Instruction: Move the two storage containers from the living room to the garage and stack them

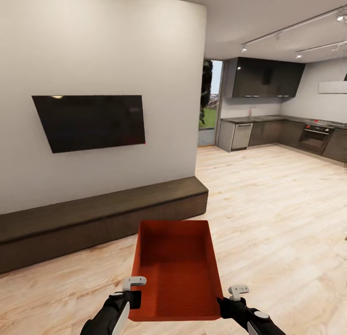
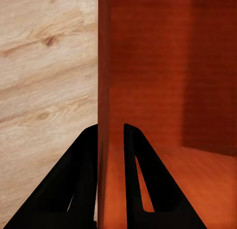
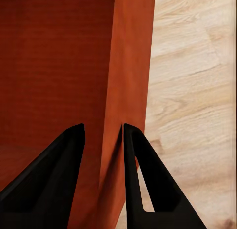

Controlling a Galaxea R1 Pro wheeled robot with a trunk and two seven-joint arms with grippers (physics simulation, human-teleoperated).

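One orange-red storage container (image 1: 176, 270), open-topped and empty, hangs in front of me above the light wood plank floor of the living room. My left gripper (image 1: 136, 296) is shut on its left wall (image 2: 106, 91), one finger inside and one outside. My right gripper (image 1: 222, 303) is shut on its right wall (image 3: 126, 81) in the same way. In both wrist views the black fingers (image 2: 84, 179) (image 3: 136, 174) straddle the thin orange wall, with the plank floor beyond.
A black TV (image 1: 91, 121) hangs on the white wall above a long dark low cabinet (image 1: 101, 217) at the left. To the right the plank floor (image 1: 274, 205) runs open to a kitchen with dark cabinets (image 1: 267, 78), an oven (image 1: 314, 138) and a glass door (image 1: 209, 103).
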